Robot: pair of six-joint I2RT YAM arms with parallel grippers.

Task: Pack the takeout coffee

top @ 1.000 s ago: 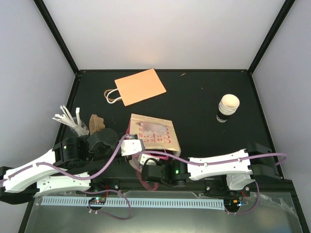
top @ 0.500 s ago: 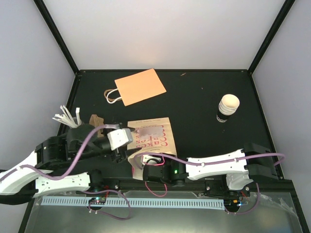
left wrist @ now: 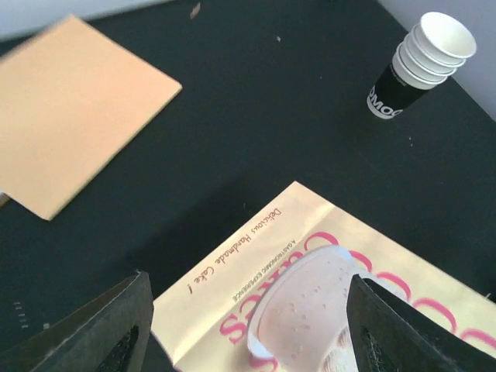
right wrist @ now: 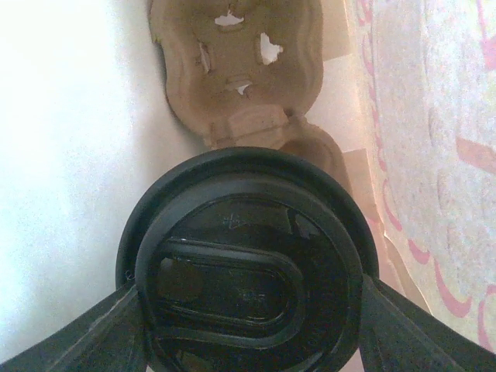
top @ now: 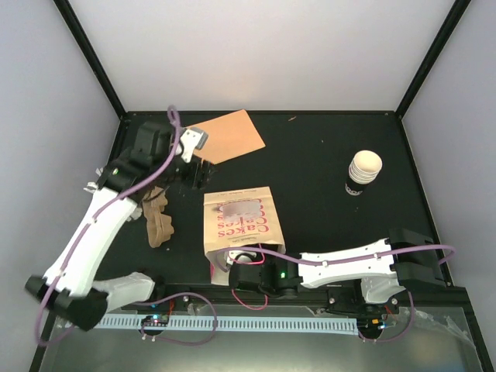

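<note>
The takeout coffee (right wrist: 248, 287) shows only its black lid, end on, inside the "Cakes" paper bag (top: 240, 221). My right gripper (right wrist: 248, 310) is shut on it, one finger at each side of the lid. From above, that gripper (top: 246, 262) sits in the bag's near mouth. The bag lies flat on the table. My left gripper (top: 200, 172) hangs open above the bag's far end, holding nothing. Its wrist view shows the bag's window (left wrist: 325, 310) between the spread fingers (left wrist: 108, 325).
A brown pulp carrier (right wrist: 232, 70) lies deeper in the bag. Another pulp carrier (top: 159, 218) and white sticks (top: 99, 186) lie at the left. An orange handled bag (top: 229, 138) lies at the back. A stack of paper cups (top: 363, 172) stands at the right.
My left gripper opened and let go of the bag's edge. The arm rose and swung toward the far left. The bag's top settled flat. The right arm stayed put.
</note>
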